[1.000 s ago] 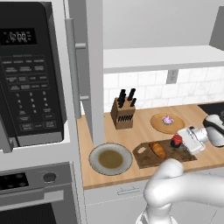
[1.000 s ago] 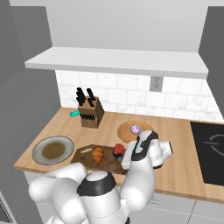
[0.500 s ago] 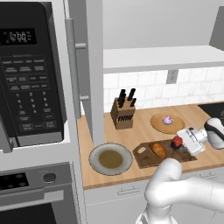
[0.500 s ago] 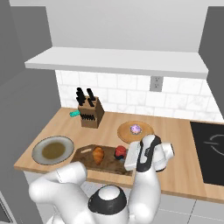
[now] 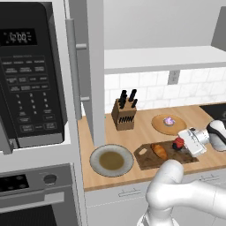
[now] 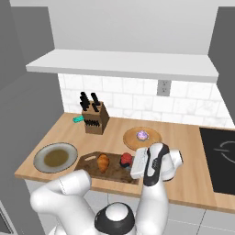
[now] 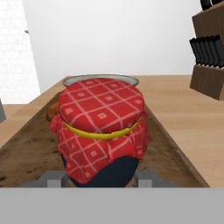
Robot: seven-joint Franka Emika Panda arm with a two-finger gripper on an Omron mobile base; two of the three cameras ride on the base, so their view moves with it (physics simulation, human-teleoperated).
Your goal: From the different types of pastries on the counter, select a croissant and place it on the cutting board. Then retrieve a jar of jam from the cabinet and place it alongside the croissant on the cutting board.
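The jar of jam [image 7: 101, 127], squat with a red checked cloth top and a yellow band, sits between my fingertips [image 7: 54, 180], and my gripper [image 7: 101, 178] is shut on it. The jar [image 5: 178, 143] [image 6: 126, 159] is low over the right half of the dark cutting board [image 5: 148, 162] [image 6: 89, 161]. I cannot tell whether it touches the wood. The golden croissant [image 5: 160, 151] [image 6: 103, 162] lies on the board just left of the jar, and its end peeks out behind the jar [image 7: 53, 112]. My gripper [image 5: 182, 144] [image 6: 131, 161] reaches in from the right.
A round light-wood plate [image 5: 159, 125] [image 6: 131, 140] with the pink frosted pastry [image 5: 168, 121] [image 6: 142, 135] is behind the board. A grey plate [image 5: 95, 160] [image 6: 43, 153] lies to its left, with a knife block [image 5: 124, 114] [image 6: 95, 120] at the wall. Stovetop [image 6: 220, 160] at right; open cabinet door [image 5: 95, 70] at left.
The hand has sunk slightly toward the board with the jar still in its grip. The croissant and the plates have not moved.
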